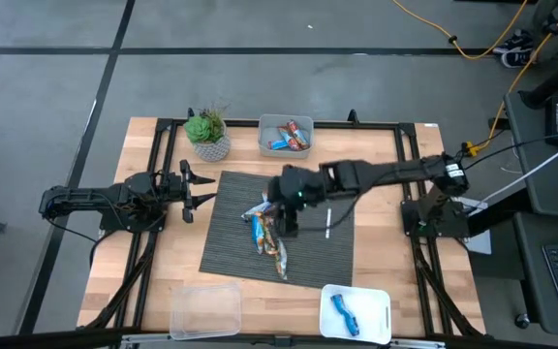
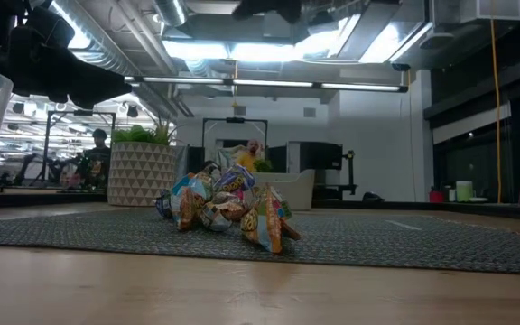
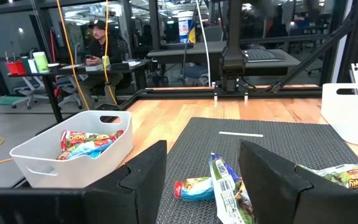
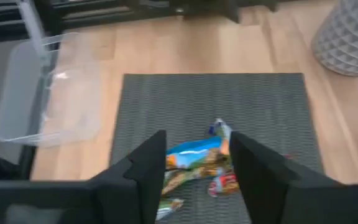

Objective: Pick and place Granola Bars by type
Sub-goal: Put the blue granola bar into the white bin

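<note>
Several granola bars lie heaped on the dark ribbed mat point(image 1: 308, 257). This pile point(image 1: 269, 233) also shows in the low view point(image 2: 228, 209), with blue, blue-and-red and brownish-gold wrappers. My right gripper point(image 1: 287, 215) hangs open above the pile, fingers pointing down. In the right wrist view its fingers point(image 4: 197, 149) stand on either side of a blue bar point(image 4: 192, 151) and touch nothing. My left gripper point(image 1: 200, 189) waits open at the mat's left edge, and its wrist view point(image 3: 202, 162) looks level toward the pile point(image 3: 219, 183).
A white bin point(image 1: 286, 136) at the far edge holds blue-and-red bars. A white bin point(image 1: 356, 310) at the near right holds one blue bar. A clear bin point(image 1: 206, 310) sits at the near left. A potted plant point(image 1: 208, 136) stands beside the far bin. A thin white stick point(image 1: 327, 223) lies on the mat.
</note>
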You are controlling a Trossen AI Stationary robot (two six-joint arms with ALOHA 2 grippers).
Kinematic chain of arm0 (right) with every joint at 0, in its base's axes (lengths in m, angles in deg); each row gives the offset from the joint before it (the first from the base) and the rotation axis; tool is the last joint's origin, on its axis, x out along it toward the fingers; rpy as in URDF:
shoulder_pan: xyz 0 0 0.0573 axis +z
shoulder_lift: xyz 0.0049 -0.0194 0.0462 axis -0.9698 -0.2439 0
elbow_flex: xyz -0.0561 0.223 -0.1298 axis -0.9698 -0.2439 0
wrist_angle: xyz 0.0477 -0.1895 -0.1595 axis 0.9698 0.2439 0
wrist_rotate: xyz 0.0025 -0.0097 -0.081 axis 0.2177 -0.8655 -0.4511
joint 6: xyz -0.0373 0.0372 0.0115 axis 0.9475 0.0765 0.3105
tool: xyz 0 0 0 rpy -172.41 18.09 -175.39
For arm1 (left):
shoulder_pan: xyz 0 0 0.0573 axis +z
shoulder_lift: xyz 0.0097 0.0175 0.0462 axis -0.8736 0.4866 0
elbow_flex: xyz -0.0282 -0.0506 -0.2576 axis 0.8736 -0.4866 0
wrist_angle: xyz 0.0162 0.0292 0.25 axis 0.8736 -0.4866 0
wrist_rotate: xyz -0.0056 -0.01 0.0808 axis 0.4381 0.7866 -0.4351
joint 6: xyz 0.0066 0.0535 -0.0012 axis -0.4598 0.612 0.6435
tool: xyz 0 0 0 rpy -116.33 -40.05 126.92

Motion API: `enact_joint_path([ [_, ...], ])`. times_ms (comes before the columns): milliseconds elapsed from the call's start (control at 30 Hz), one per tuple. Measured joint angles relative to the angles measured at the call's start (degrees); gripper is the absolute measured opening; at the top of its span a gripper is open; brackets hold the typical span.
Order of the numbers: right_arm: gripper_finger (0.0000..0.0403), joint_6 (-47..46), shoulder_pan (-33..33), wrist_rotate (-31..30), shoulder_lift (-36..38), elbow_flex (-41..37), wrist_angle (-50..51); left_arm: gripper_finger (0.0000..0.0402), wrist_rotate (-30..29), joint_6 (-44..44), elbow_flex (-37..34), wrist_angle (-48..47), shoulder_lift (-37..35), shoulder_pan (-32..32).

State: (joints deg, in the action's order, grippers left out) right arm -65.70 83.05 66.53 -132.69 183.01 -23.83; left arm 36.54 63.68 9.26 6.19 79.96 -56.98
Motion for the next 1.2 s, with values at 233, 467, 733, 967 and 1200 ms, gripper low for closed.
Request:
enact_joint_path([
  [233,0.0267,4.9,-4.9,0.3,-1.9,0.0,-0.2,0.0191,0.0,0.0,0.0,0.0,0.0,0.0],
  [467,0.0288,11.1,-8.2,2.7,-3.9,0.0,-0.3,0.0189,0.0,0.0,0.0,0.0,0.0,0.0],
  [733,0.0288,17.9,-10.8,4.9,-8.9,0.0,1.6,0.019,0.0,0.0,0.0,0.0,0.0,0.0],
  [967,0.0288,20.8,-11.6,4.7,-13.7,0.0,2.2,0.0191,0.0,0.0,0.0,0.0,0.0,0.0],
  [1200,0.0288,21.0,-11.6,8.1,-16.8,0.0,2.7,0.0189,0.0,0.0,0.0,0.0,0.0,0.0],
])
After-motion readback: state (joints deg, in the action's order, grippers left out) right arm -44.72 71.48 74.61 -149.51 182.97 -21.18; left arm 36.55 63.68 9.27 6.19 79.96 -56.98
